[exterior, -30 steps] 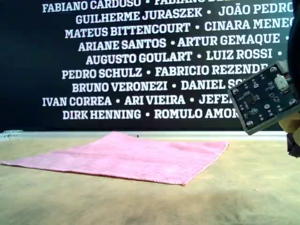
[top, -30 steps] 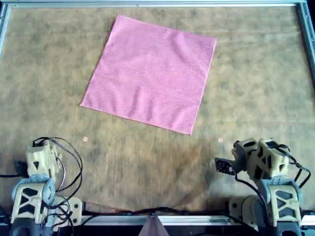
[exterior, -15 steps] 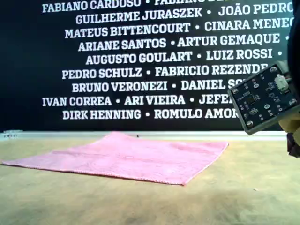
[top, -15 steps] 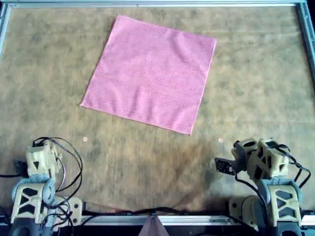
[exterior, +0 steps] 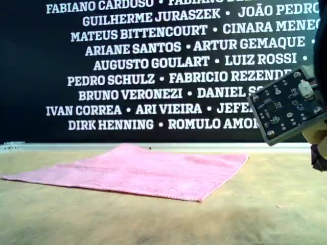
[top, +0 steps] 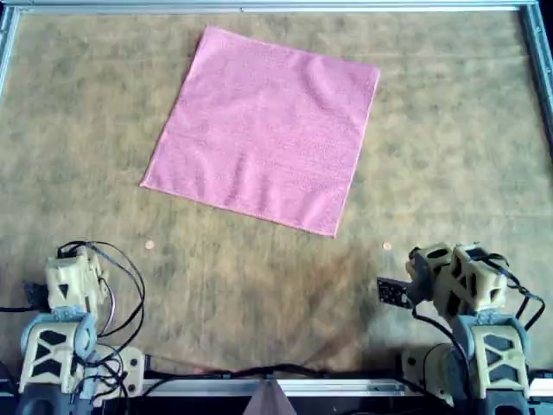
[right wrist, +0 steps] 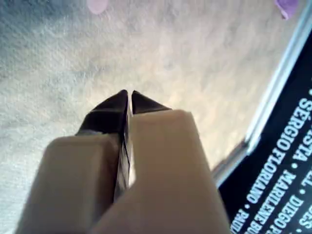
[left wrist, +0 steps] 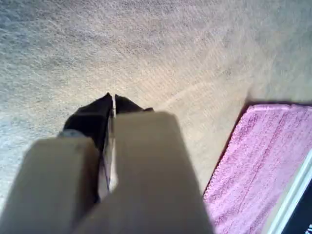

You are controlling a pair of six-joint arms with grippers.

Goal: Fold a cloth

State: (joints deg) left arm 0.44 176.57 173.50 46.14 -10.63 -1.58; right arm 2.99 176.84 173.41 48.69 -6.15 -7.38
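Cloth (top: 263, 130) lies flat and unfolded on the tan mat (top: 449, 156), toward 12 o'clock of the mat's middle in the overhead view. It is square, so it has no long axis. It sits skewed to the metal frame (top: 259, 7), with corners at roughly 11, 2, 5 and 8 o'clock of its own middle.

Two arms are parked along the near edge, one at 7 o'clock (top: 69, 285) and one at 5 o'clock (top: 458, 281). From the 7 o'clock arm the cloth bears about 1 o'clock. From the 5 o'clock arm it bears about 11. Both are well apart from it, and I would not call either clearly nearer. The wrist views do not tell me which arm is which.

My first gripper (left wrist: 113, 97) has its jaws closed tip to tip, with nothing between them. My second gripper (right wrist: 129, 93) is the same: closed and empty, over bare mat.

- First wrist view catches an edge of the cloth (left wrist: 263, 165), off to one side of the jaws rather than ahead. Second wrist view shows a bit of cloth at its top edge, with mat, frame rail and lettered banner.
- Exterior view shows the cloth (exterior: 138, 171) lying low and smooth with no raised fold. It also shows a circuit board (exterior: 288, 104) on the arm at that view's right.

My read is that no fold has begun. Jaws must open, and the reach goes to the near corners.
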